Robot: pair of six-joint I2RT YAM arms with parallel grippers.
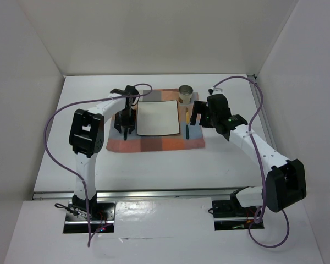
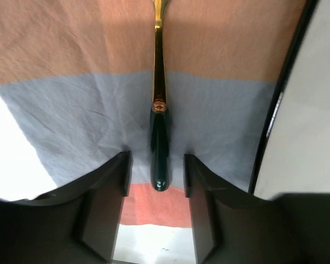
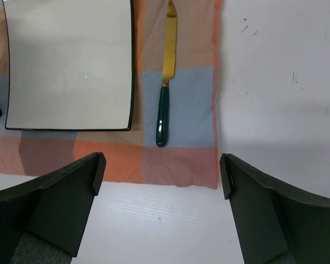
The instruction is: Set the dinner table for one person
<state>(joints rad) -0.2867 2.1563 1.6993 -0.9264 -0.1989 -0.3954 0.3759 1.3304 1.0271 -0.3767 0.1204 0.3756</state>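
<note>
The white dinner table [image 1: 154, 170] carries an orange-blue-grey checked cloth [image 1: 159, 142]. A square white plate [image 1: 157, 118] lies in the middle of the cloth. A fork with a gold stem and dark green handle [image 2: 159, 148] lies on the cloth left of the plate. My left gripper [image 2: 157, 165] is open and low over the cloth, and the handle's end lies between its fingertips without touching them. A gold knife with a green handle [image 3: 164, 104] lies right of the plate [image 3: 71, 60]. My right gripper [image 3: 162, 170] is wide open and empty, above the cloth's right edge.
A small metal cup [image 1: 186, 94] stands at the cloth's back right corner. White walls enclose the table on the left, back and right. An aluminium rail [image 1: 132, 193] runs along the near edge. Purple cables hang from both arms.
</note>
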